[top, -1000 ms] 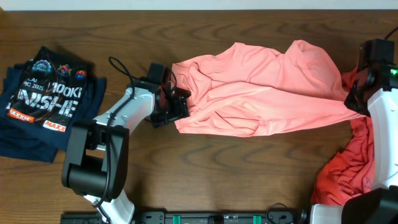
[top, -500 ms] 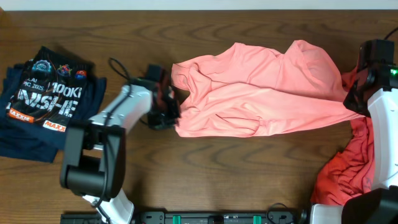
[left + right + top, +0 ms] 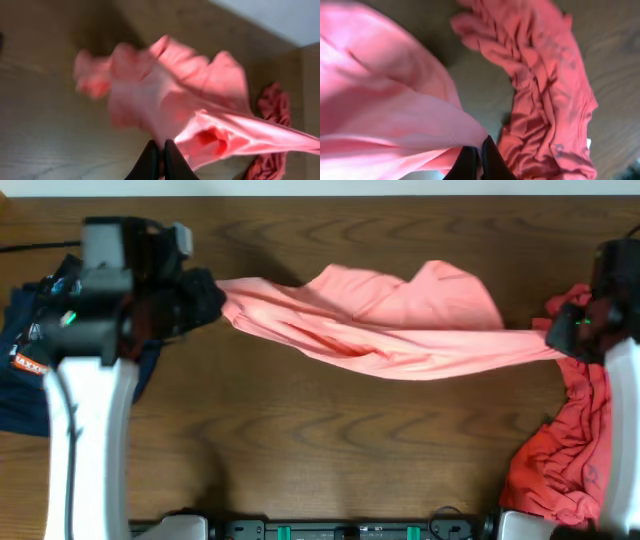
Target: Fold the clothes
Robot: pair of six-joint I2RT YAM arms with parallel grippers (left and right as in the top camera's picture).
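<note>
Salmon-pink shirt (image 3: pixel 400 320) strung over bench (image 3: pixel 300 450), left gripper (image 3: pixel 161 150) and right gripper (image 3: pixel 479 150) each clamped on an end. Risk: the thin pinch slips under tension and the shirt drops bunched; its right end may snag the coral-red shirt (image 3: pixel 560 450).

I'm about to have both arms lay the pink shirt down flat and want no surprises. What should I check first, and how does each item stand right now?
1. The left hand is shut on the pink shirt: ok.
2. The right hand is shut on the same shirt: ok.
3. Shirt spread smooth between the hands: not ok, it hangs bunched in long folds.
4. Pink shirt clear of the coral-red shirt: cannot tell, they overlap near the right hand in the overhead view.
5. Bare table in front of the shirt to lay it on: ok.
6. Matching corners gripped: cannot tell.
</note>
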